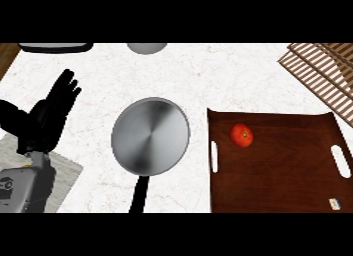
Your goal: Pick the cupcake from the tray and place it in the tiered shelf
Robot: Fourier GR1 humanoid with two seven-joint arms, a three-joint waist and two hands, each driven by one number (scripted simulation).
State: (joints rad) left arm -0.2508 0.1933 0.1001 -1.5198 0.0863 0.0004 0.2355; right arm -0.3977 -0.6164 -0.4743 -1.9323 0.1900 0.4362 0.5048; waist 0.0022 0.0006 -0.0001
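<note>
dk brown tray [282, 175], red tomato [242, 135], silver pan [150, 136]

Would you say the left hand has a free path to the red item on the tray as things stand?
Probably not easily: the left hand rests open at the far left, with the pan lying between it and the red item on the tray.

One hand [42, 117], open, at left. One pan [150, 135]. One brown tray [282, 165] holding one red tomato [242, 135]. One slatted shelf [330, 75] at top right. Two cut-off items at the desk's [208, 75] far edge: one dark [55, 47], one grey and round [147, 47].
</note>
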